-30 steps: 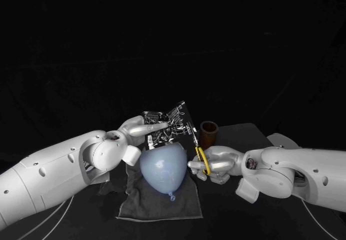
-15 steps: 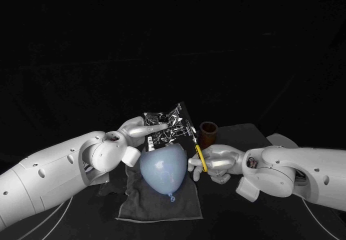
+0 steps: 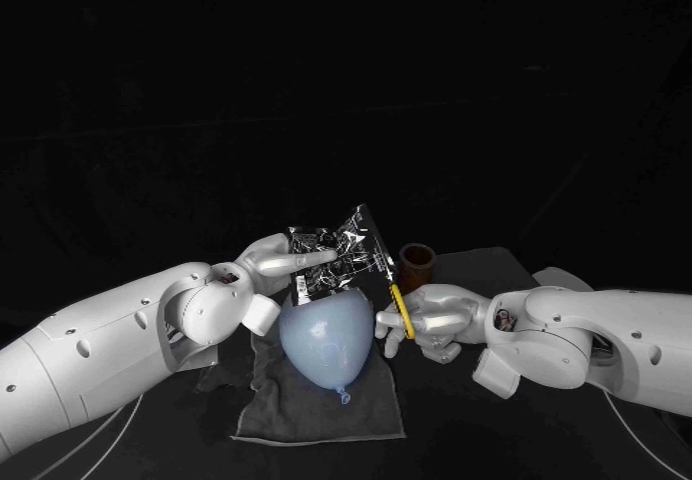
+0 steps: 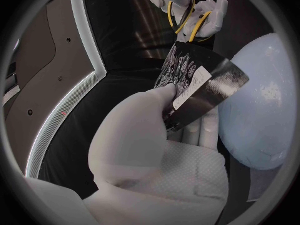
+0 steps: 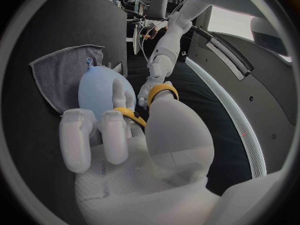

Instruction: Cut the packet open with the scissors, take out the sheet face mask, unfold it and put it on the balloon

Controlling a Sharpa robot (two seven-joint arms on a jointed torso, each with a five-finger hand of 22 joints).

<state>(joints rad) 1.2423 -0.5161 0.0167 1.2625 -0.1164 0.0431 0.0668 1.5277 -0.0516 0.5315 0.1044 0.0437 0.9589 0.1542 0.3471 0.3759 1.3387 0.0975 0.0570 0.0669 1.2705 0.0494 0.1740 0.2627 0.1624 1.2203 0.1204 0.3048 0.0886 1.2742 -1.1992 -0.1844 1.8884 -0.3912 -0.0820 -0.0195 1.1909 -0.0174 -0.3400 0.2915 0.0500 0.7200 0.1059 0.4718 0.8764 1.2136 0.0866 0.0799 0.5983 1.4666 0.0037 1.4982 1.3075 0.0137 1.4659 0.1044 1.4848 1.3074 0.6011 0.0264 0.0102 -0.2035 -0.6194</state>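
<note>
Head view: one dark printed packet (image 3: 340,250) is held up just above one pale blue balloon (image 3: 329,335), pinched between the thumb and fingers of the left hand (image 3: 274,258). The right hand (image 3: 433,322) has its fingers closed around the yellow handles of one pair of scissors (image 3: 400,308), blades pointing up at the packet's right edge; whether they touch it I cannot tell. The balloon lies on one grey cloth (image 3: 310,410) between the two hands. One brown tube (image 3: 418,262) stands behind the right hand.
</note>
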